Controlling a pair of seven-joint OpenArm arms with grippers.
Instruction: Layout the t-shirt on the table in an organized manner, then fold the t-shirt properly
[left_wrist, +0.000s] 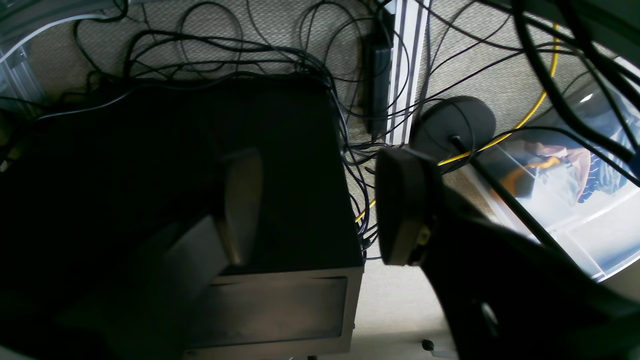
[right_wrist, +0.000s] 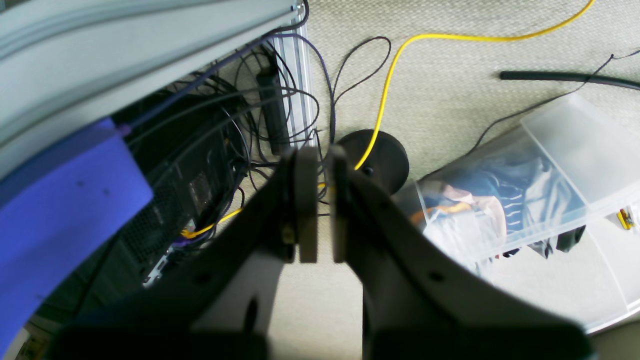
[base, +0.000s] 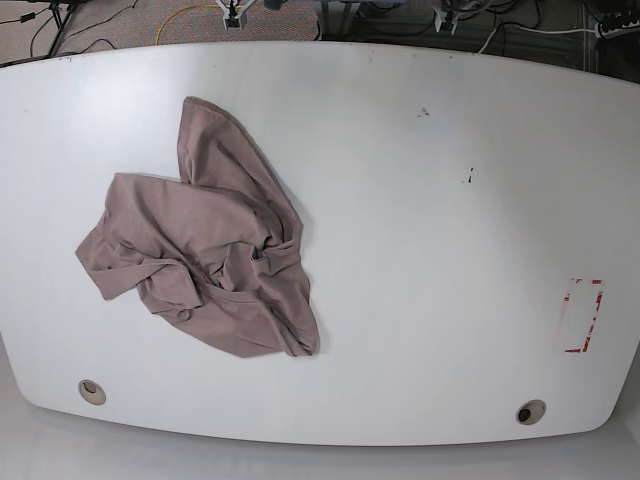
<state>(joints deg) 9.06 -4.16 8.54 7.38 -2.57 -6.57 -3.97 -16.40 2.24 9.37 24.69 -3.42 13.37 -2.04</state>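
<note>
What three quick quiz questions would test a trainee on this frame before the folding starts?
1. True or false: the t-shirt lies flat and spread out on the table.
2. Which side of the base view holds the red-white tape rectangle: A left, B right, C top middle?
3. Fill in: the right gripper, over the carpet beside the storage bin, has its jaws nearly ____, while the left gripper has them apart.

Key: 1 false, the t-shirt is crumpled in a heap. 2 B. 3 shut.
</note>
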